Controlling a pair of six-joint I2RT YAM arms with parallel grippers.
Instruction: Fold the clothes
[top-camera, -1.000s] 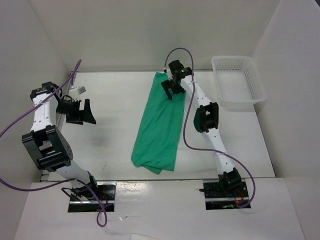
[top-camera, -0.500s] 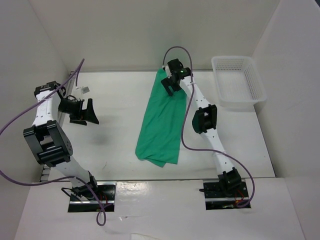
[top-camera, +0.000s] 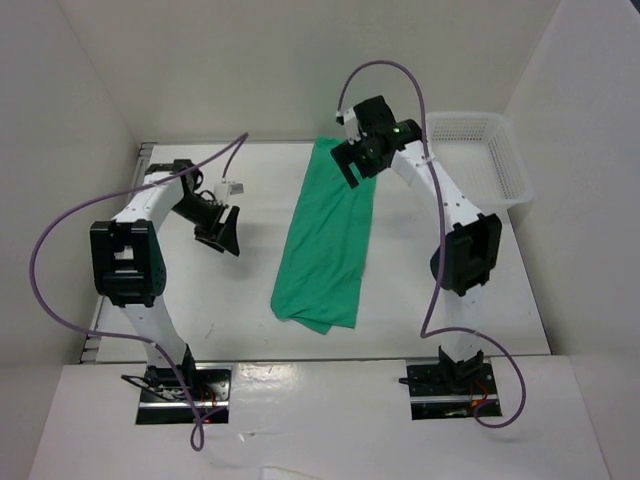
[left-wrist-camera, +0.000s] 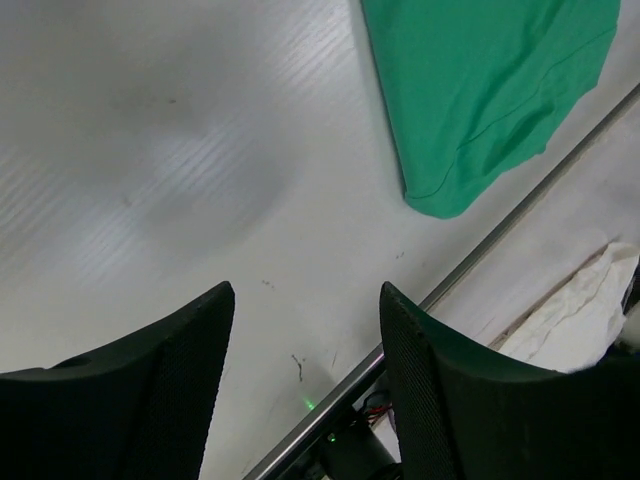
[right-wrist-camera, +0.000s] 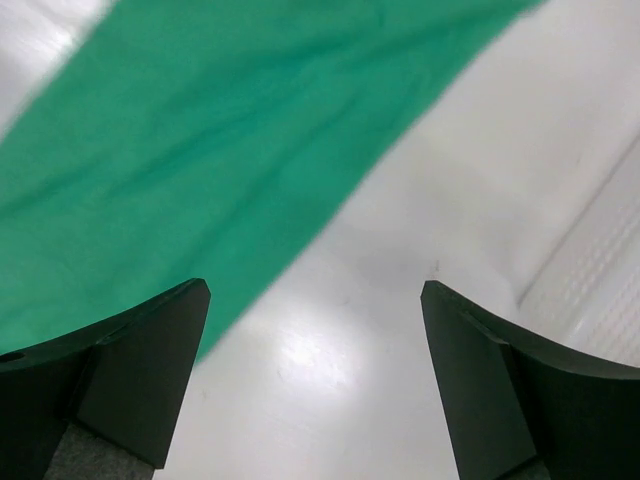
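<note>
The clothes are a single emerald-green T-shirt (top-camera: 325, 240), lying on the white table as a long narrow strip that runs from the far middle toward the near edge. My right gripper (top-camera: 355, 165) hovers over the strip's far end, open and empty. In the right wrist view the shirt (right-wrist-camera: 230, 130) fills the upper left, and bare table shows between the wide-apart fingers of that gripper (right-wrist-camera: 315, 290). My left gripper (top-camera: 222, 235) hangs left of the shirt, open and holding nothing. The left wrist view shows the shirt's near end (left-wrist-camera: 490, 90) at the upper right, well beyond the left gripper (left-wrist-camera: 307, 295).
A white mesh basket (top-camera: 475, 160) stands at the far right of the table. White walls enclose the table on three sides. A metal rail (left-wrist-camera: 500, 240) runs along the table's near edge, with crumpled white material (left-wrist-camera: 580, 310) beyond it.
The right gripper has lifted off the shirt's far end and moved up and to the right. The left arm swung right toward the shirt, its jaws a little narrower. The shirt's near end slid slightly farther away.
</note>
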